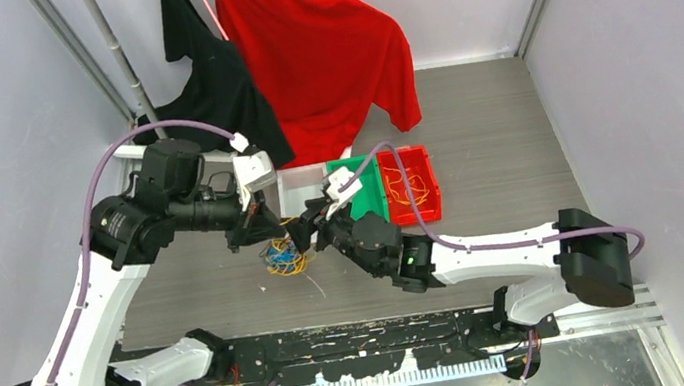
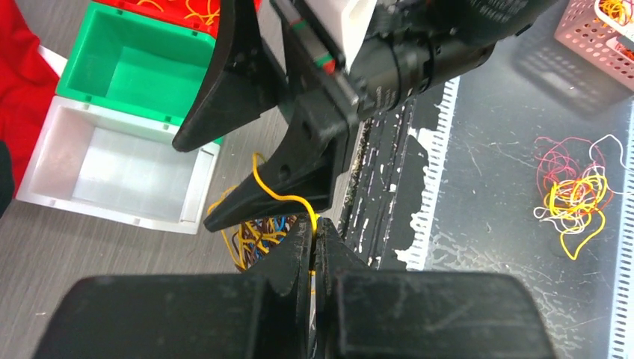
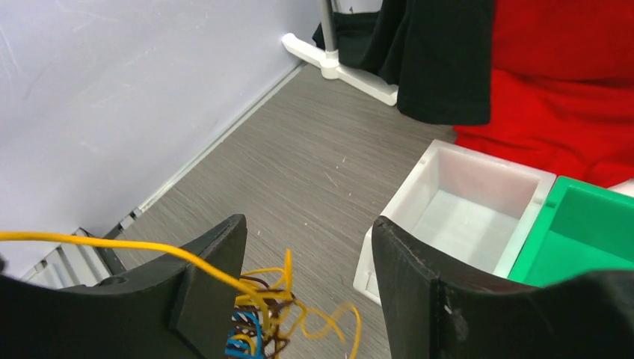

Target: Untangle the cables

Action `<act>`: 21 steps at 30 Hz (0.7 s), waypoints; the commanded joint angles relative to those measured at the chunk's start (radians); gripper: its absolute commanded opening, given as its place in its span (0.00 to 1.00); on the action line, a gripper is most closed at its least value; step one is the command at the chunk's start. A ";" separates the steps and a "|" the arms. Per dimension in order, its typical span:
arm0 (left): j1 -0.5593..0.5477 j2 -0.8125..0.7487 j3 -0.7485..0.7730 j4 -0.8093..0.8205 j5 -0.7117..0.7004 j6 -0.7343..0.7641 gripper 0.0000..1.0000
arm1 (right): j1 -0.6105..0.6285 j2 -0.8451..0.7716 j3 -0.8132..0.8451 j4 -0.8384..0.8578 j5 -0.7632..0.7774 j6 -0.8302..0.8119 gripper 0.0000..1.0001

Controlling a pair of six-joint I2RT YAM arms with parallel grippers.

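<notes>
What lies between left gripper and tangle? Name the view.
One yellow strand, pinched in the shut left gripper, runs to the tangle, passing the open right gripper; left wrist view.

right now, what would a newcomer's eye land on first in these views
The big red shirt hanging at the back draws the eye first. Next come the two arms meeting mid-table over a small tangle of cables. The left gripper is shut on a yellow cable leading out of the tangle, and the right gripper is open close beside it.
</notes>
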 commanded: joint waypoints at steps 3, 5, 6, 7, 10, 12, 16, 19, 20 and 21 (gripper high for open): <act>-0.006 0.005 0.034 0.099 0.072 -0.062 0.00 | 0.021 0.062 0.042 0.124 0.030 0.031 0.67; -0.006 0.014 0.048 0.106 0.091 -0.071 0.00 | 0.021 0.079 0.035 0.136 0.038 0.044 0.67; -0.006 0.018 0.057 0.107 0.103 -0.075 0.00 | 0.021 0.086 0.031 0.137 0.045 0.047 0.67; -0.006 0.021 0.068 0.105 0.112 -0.077 0.00 | 0.021 0.091 0.024 0.138 0.060 0.053 0.67; -0.005 0.031 0.118 0.096 0.134 -0.079 0.00 | 0.021 0.106 -0.026 0.162 0.105 0.065 0.65; -0.006 0.039 0.166 0.088 0.151 -0.079 0.00 | 0.021 0.115 -0.056 0.170 0.127 0.068 0.65; -0.006 0.060 0.270 0.072 0.163 -0.079 0.00 | 0.020 0.126 -0.112 0.183 0.160 0.085 0.65; -0.005 0.073 0.342 0.056 0.157 -0.066 0.00 | 0.020 0.129 -0.145 0.188 0.182 0.092 0.65; -0.007 0.075 0.356 0.052 0.154 -0.062 0.00 | 0.020 0.128 -0.154 0.187 0.187 0.097 0.65; -0.006 0.076 0.369 0.052 0.150 -0.056 0.00 | 0.021 0.129 -0.163 0.187 0.193 0.097 0.65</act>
